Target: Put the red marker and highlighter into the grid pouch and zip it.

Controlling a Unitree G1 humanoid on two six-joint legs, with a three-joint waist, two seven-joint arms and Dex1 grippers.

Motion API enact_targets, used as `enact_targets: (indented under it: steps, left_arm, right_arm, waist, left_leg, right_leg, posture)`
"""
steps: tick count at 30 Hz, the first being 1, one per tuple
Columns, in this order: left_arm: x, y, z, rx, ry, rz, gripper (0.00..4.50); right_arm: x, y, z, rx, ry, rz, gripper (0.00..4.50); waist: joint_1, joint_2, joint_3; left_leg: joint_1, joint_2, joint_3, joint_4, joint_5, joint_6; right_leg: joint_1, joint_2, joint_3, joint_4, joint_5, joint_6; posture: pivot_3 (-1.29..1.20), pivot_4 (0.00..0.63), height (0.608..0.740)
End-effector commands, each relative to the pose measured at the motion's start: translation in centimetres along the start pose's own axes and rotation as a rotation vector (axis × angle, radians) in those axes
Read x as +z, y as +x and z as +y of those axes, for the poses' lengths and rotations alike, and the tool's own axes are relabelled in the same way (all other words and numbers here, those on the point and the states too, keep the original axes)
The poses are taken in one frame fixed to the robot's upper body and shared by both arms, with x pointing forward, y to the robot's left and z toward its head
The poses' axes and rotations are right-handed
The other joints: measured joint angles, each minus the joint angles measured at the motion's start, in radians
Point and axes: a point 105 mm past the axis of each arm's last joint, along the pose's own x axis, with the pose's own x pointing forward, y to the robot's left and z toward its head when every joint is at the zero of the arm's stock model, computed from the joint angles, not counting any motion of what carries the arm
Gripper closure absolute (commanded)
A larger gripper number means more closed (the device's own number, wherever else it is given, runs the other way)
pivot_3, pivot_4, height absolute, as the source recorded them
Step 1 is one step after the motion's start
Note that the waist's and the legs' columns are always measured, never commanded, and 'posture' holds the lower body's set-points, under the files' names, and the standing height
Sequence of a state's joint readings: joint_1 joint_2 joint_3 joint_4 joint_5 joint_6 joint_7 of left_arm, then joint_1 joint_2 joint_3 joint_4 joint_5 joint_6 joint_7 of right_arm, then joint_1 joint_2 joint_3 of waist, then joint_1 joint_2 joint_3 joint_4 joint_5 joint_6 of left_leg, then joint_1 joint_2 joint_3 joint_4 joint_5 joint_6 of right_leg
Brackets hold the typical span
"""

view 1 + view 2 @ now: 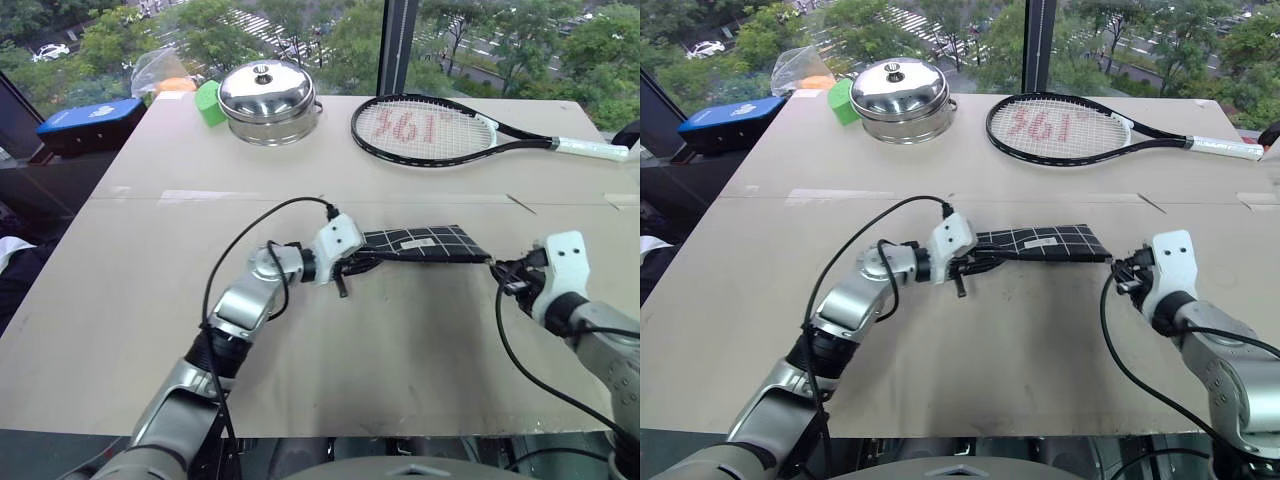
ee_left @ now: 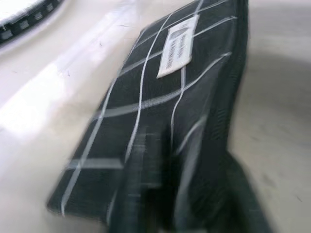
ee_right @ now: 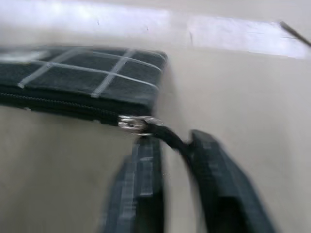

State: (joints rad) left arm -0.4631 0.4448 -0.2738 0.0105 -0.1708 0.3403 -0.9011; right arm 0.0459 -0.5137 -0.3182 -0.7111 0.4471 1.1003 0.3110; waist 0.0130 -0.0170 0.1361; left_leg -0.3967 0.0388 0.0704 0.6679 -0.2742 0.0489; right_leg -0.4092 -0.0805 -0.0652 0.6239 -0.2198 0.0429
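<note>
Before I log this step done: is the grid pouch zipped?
Zipped, apparently: the zipper pull sits at the grid pouch's end corner, teeth closed along the edge.

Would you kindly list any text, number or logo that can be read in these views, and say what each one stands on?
"361°": red print on the strings of the tennis racket.
White label on the grid pouch: has lines of print, too blurred to read.
White mark on the blue case: too small to read.

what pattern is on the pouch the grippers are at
The grid pouch is black with thin white grid lines and a small white label, seen best in the left wrist view.
</note>
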Motion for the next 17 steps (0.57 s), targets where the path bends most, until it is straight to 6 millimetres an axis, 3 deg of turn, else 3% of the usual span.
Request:
enact_targets:
  steps: [1,4,5,7,10,17]
  left_arm:
    - [1.2,-2.4,-0.5,-0.037,-0.05,-0.076,1.71]
    - [0.8,-5.9,-1.4,-0.083,-0.134,-0.097,0.41]
    - [0.7,-7.2,-2.1,-0.112,-0.153,-0.109,0.2]
    - [0.1,-9.6,-2.7,-0.101,-0.192,-0.103,0.08]
    - [-1.1,-12.7,-4.0,-0.096,-0.237,-0.073,0.08]
    - [-3.0,-16.2,-3.8,0.004,-0.268,-0.016,0.08]
  right_arm:
    - [1.0,-2.6,0.1,0.093,-0.116,-0.077,1.69]
    - [0.4,-5.6,-0.5,0.18,-0.211,-0.101,0.24]
    - [0.4,-6.8,-0.5,0.216,-0.232,-0.132,0.1]
    - [0.0,-9.0,-1.7,0.191,-0.375,-0.173,0.02]
    - [-0.8,-11.3,-3.3,0.165,-0.404,-0.174,0.02]
    - [-2.4,-13.4,-3.2,0.206,-0.407,-0.144,0.02]
  waist:
    - [0.0,0.0,0.0]
    - [0.001,0.0,0.0]
    - [0.001,-0.001,0.0]
    - [0.001,0.0,0.0]
    - [0.001,0.0,-0.001]
    - [0.006,0.001,-0.001]
  left_leg:
    - [0.0,0.0,0.0,0.0,0.0,0.0]
    - [0.0,0.002,0.0,0.0,0.0,0.0]
    - [0.0,0.002,0.0,0.0,0.0,0.0]
    - [0.001,0.003,0.0,0.0,0.0,0.0]
    - [0.002,0.004,0.0,-0.001,-0.001,0.0]
    - [0.003,0.004,0.0,0.0,-0.003,-0.003]
  right_leg:
    - [0.0,0.0,0.0,0.0,0.0,0.0]
    - [0.0,0.0,0.0,0.0,0.0,0.0]
    - [0.0,0.0,0.0,0.0,0.0,0.0]
    - [0.0,-0.001,0.0,0.0,-0.004,0.001]
    - [0.001,-0.001,0.0,-0.001,-0.006,0.001]
    - [0.0,-0.01,-0.001,0.0,-0.006,0.001]
  posture:
    - [0.0,0.15,0.74]
    - [0.0,0.15,0.74]
    - [0.0,0.15,0.74]
    - [0.0,0.15,0.74]
    - [0.0,0.15,0.74]
    - [0.0,0.15,0.74]
